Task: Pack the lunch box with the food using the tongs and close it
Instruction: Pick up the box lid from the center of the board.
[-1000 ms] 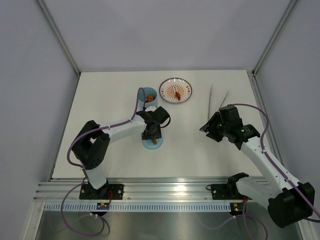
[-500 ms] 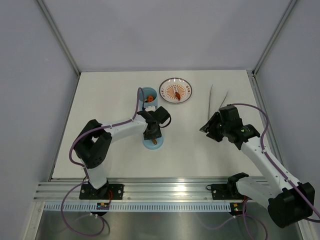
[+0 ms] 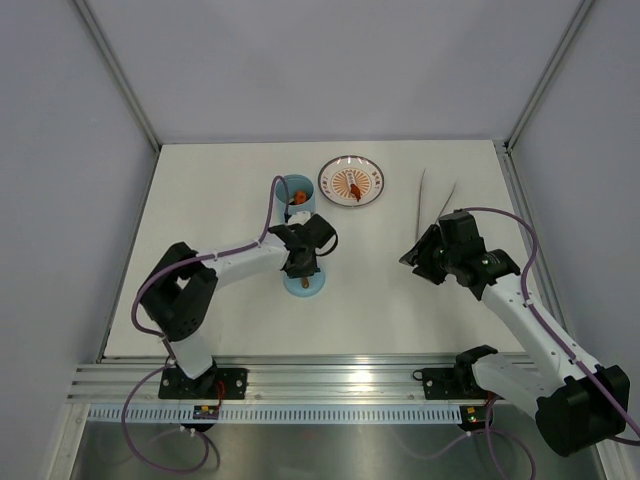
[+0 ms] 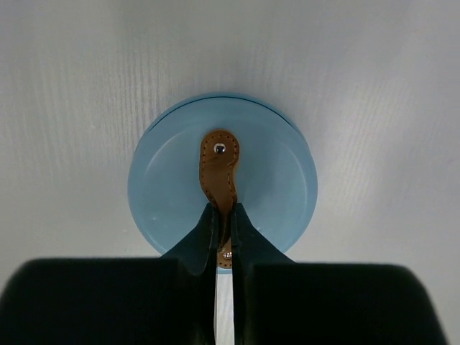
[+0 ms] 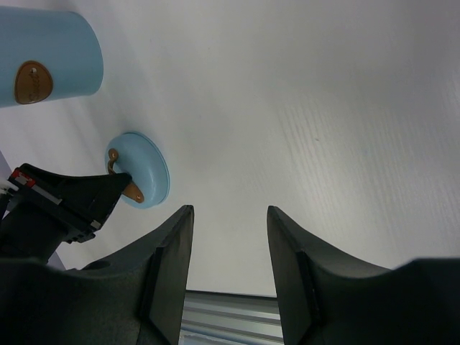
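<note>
The light-blue lunch box [image 3: 296,192] stands upright at the back of the table, with orange food [image 3: 298,199] showing in its open top. In the right wrist view the lunch box [image 5: 44,60] sits at the upper left. Its round blue lid [image 3: 311,288] lies flat on the table in front of it. My left gripper [image 4: 223,213] is shut on the lid's [image 4: 274,181] brown strap [image 4: 218,164]. The silver tongs [image 3: 436,196] lie at the back right, apart from both grippers. Just in front of them my right gripper [image 5: 230,213] hangs open over bare table, holding nothing.
A white plate [image 3: 331,170] with one orange food piece [image 3: 355,187] lies right of the lunch box. Grey walls and metal posts enclose the table. An aluminium rail [image 3: 330,378] runs along the near edge.
My left gripper's jaws have closed on the lid's brown strap, and the arm shifted slightly left. The right arm has not moved.
</note>
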Tool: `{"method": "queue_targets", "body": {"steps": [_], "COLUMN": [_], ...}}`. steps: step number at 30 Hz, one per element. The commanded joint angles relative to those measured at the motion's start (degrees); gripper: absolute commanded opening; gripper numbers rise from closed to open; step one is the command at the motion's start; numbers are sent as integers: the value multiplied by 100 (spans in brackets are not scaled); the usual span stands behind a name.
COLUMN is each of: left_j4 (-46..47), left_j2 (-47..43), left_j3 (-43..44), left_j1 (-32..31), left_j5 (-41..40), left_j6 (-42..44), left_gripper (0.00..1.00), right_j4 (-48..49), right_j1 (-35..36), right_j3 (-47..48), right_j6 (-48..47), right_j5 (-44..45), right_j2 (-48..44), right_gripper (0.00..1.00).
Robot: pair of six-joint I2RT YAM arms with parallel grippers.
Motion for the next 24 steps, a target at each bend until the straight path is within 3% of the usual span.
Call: {"method": "queue_targets", "body": {"steps": [1, 5, 11, 17, 24], "left_j4": [3, -261, -1069, -1869, -2879], "left_j2": [-378, -712, -1143, -1188, -328], "left_j3": [-147, -24, 854, 2260, 4517], "left_j1": [28, 37, 36, 221, 940], "left_j5": [-213, -48, 480, 867, 1044], "left_j6": [463, 894, 1712, 2231, 2617], "left_gripper": [0, 0, 0, 0, 0], "right_j4": [56, 65, 39, 12, -76], "right_j1": [-50, -41, -50, -50, -50], "right_j3": [10, 1, 37, 80, 195], "right_j6": [-89, -115, -124, -124, -159], "right_j5": [-64, -81, -55, -38, 50], "right_j2": [-124, -133, -142, -124, -107], "right_gripper": [53, 53, 53, 53, 53]}}
